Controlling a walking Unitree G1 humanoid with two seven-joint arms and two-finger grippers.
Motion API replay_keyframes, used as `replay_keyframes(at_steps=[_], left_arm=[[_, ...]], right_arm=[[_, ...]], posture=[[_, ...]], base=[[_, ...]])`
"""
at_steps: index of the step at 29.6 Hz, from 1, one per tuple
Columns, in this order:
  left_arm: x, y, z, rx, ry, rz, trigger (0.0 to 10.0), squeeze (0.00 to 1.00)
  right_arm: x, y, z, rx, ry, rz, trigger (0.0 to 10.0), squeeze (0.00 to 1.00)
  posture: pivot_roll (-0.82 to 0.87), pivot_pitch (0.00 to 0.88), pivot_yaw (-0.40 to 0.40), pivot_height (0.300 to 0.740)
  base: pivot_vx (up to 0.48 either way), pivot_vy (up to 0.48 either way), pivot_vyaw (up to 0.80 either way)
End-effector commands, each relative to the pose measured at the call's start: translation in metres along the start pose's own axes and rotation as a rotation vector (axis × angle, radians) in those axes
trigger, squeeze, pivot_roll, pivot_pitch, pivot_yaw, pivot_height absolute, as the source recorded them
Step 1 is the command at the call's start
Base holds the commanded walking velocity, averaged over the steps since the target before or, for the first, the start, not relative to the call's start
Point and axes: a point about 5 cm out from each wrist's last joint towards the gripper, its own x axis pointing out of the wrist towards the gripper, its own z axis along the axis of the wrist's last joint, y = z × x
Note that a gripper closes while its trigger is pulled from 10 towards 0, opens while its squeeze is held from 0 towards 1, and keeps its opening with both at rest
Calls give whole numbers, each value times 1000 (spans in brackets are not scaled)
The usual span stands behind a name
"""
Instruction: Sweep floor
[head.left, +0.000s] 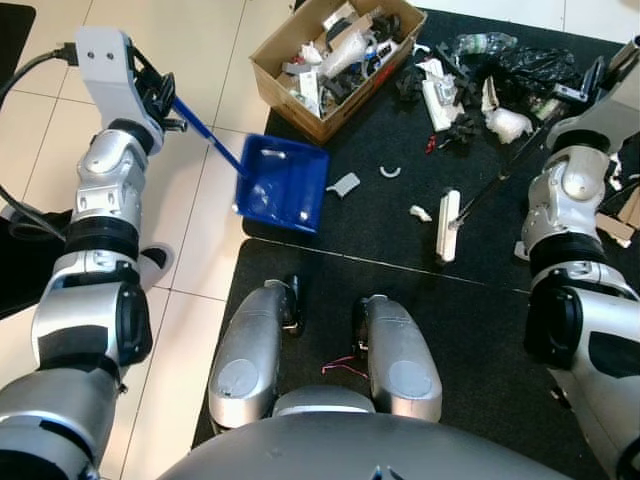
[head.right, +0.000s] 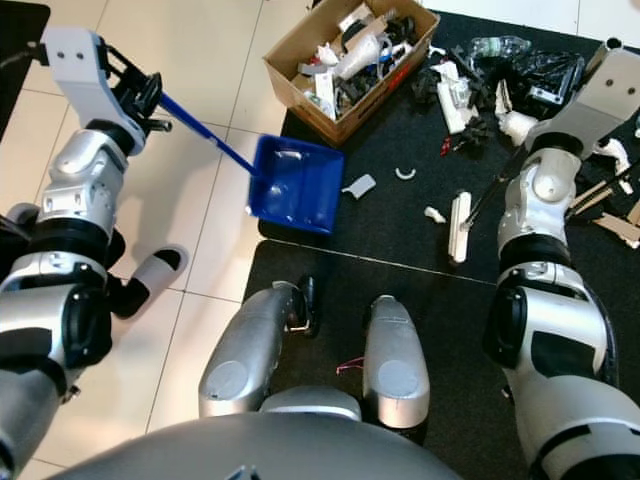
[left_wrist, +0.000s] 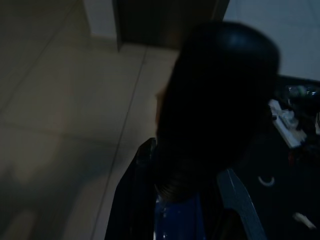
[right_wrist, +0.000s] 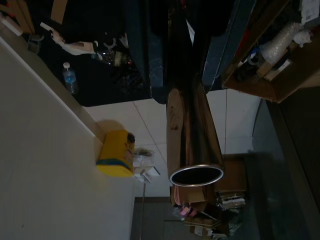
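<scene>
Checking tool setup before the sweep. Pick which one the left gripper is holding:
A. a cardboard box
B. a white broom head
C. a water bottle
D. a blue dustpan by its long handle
D: the left gripper is closed on the long handle of the blue dustpan, whose pan sits at the edge of the black mat, beside the cardboard box.

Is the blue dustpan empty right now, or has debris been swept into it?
Nearly empty. The blue dustpan, held by the left tool, shows a bare blue floor with one or two small pale specks; whether they are debris or glare, cannot tell.
</scene>
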Motion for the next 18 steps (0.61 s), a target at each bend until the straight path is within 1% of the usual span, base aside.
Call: replay_keyframes(at_steps=[1,4,7,9,12,14,18], left_arm=[[-1,10,4,-4,-1,36,10000,0],[-2,16,7,8,0,56,10000,0],[-2,17,8,11,0,59,10000,0],[-2,22,12,9,-7,71,10000,0],[-2,25,15,11,-4,77,10000,0],[-4,33,24,13,-19,82,10000,0],[-4,34,23,11,0,84,10000,0]], right_arm=[[5,-2,11,3,-54,-1,10000,0],[8,-2,15,0,-64,4,10000,0],[9,-2,15,0,-65,4,10000,0],[10,-2,17,-3,-69,10,10000,0],[11,-1,17,-5,-69,12,10000,0],[13,1,19,-8,-66,25,10000,0],[14,4,18,-10,-59,36,10000,0]], posture=[[23,152,49,740],[17,151,51,740],[17,151,51,740],[18,151,52,740],[18,151,52,740],[36,149,54,740],[44,149,48,740]], base=[[0,0,0],[0,0,0],[0,0,0],[0,0,0],[0,0,0],[0,0,0],[0,0,0]])
